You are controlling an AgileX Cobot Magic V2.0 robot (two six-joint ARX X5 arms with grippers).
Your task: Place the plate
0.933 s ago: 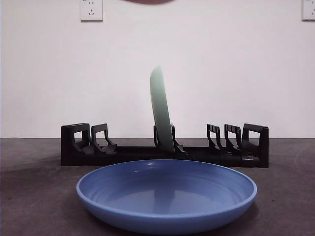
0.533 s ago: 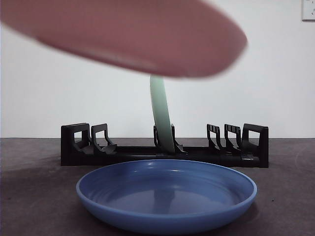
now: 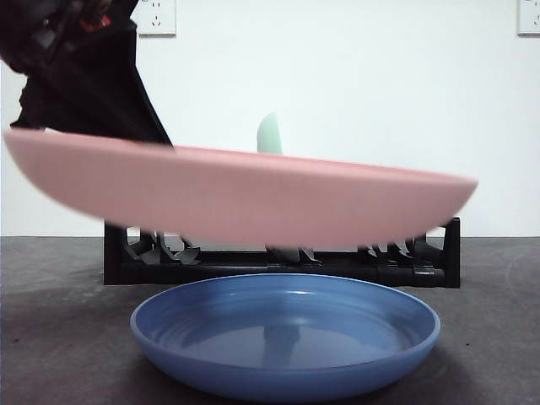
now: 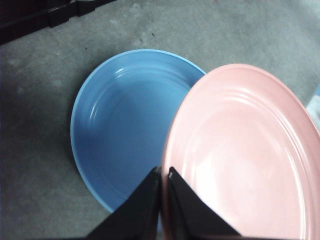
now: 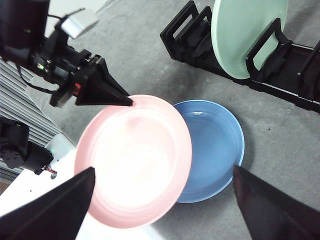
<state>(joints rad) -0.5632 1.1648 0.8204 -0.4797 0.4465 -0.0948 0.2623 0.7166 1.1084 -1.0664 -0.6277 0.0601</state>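
**Pink plate held above the blue one**

The left gripper (image 4: 163, 172) pinches the pink plate (image 3: 245, 194) by its rim, holding it nearly flat in the air over the blue plate (image 3: 285, 337). Behind stands the black rack (image 3: 422, 261) with an upright green plate (image 5: 247, 32). The right gripper (image 5: 162, 210) hangs high above, jaws spread wide.

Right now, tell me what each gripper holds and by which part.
The left gripper is shut on the pink plate, pinching its rim at the edge, and carries it above the blue plate. The right gripper is open and holds nothing.
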